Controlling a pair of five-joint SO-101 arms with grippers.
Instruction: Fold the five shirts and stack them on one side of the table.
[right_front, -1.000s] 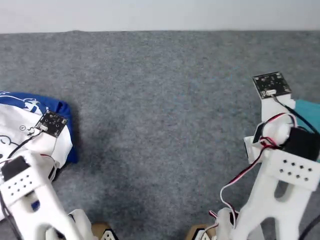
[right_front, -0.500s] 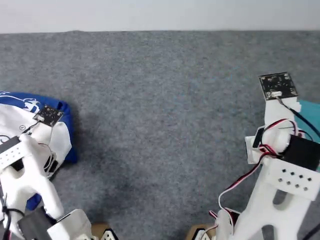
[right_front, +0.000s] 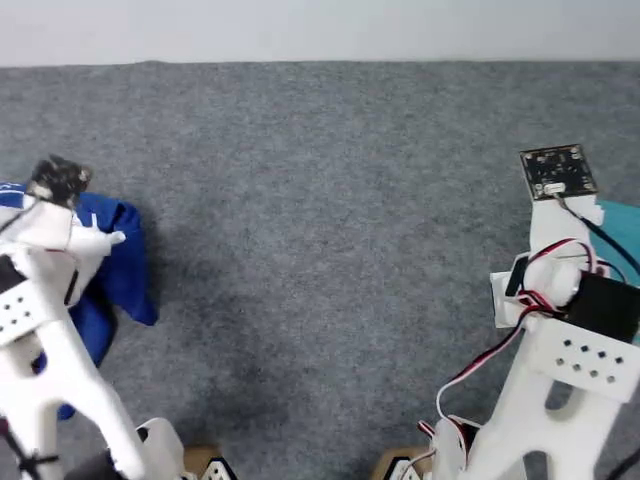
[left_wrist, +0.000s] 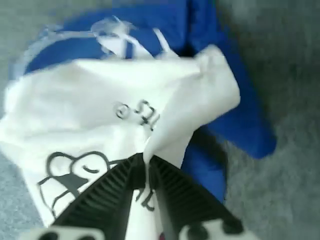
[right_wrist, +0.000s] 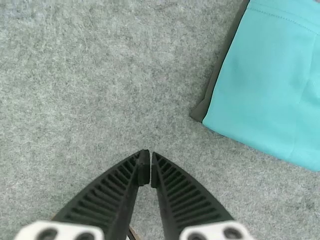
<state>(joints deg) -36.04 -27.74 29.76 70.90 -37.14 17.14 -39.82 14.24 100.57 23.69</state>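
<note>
A fold of the white shirt (left_wrist: 100, 100) is pinched between the closed fingers of the left gripper (left_wrist: 146, 161) at the table's (right_front: 320, 200) left edge. The cloth is drawn up in a peak toward the jaws. The rest of that shirt is spread over the blue shirt (left_wrist: 240, 127).

The right gripper (right_wrist: 146, 156) is held over bare table near the right edge. Its fingers are pressed together with nothing between them. It is just beside the teal shirt (right_wrist: 270, 75), which lies flat and appears already folded.

The step in hand is judged to be the taking of the white shirt for folding. Next, it would need to be carried toward the table's middle without the blue shirt being dragged along. The right gripper would have to be opened so that a second corner could be taken.
</note>
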